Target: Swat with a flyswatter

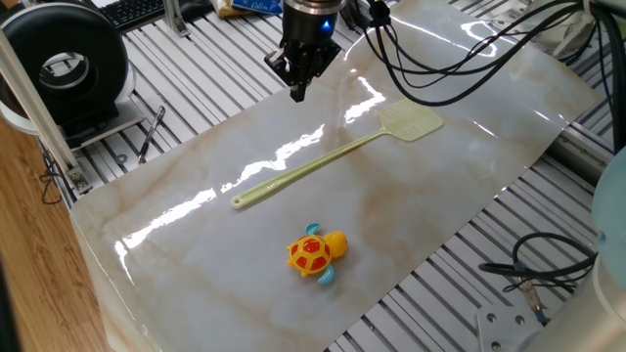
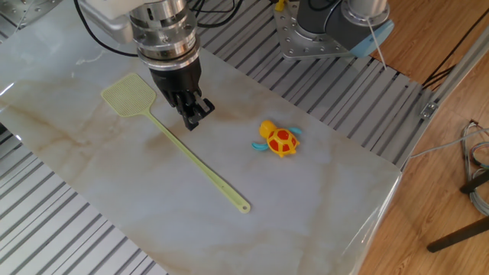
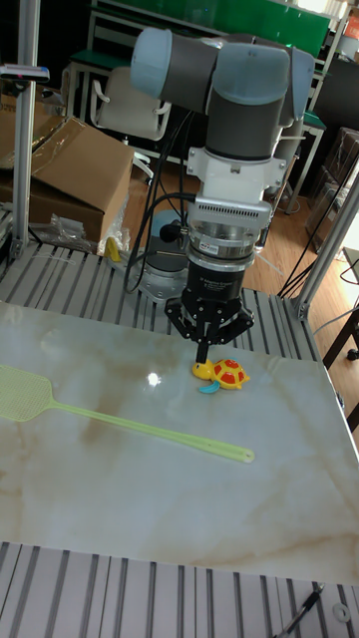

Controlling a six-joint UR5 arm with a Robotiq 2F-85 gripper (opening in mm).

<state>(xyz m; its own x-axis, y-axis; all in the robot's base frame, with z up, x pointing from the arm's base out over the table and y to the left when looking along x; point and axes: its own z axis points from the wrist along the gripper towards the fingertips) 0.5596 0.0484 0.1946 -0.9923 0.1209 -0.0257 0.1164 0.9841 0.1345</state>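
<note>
The flyswatter (image 1: 313, 168) lies flat on the marble sheet (image 1: 421, 205), pale yellow-green, its mesh head (image 1: 411, 119) at the far right and the handle's holed end toward the near left. The other fixed view shows the flyswatter (image 2: 191, 160) too, and the tall fixed view has the flyswatter (image 3: 150, 431) across the sheet. My gripper (image 1: 298, 90) hangs above the sheet beyond the handle, fingers pressed together and holding nothing. The gripper (image 2: 195, 118) sits beside the handle near the head, apart from it. In the tall view the gripper (image 3: 203, 361) points straight down.
An orange-and-yellow toy turtle (image 1: 315, 254) sits on the sheet in front of the handle. A black round device (image 1: 68, 64) stands at the left edge. Loose cables (image 1: 548, 264) lie on the slatted table at the right. The arm's base (image 2: 328, 23) is in front of the sheet.
</note>
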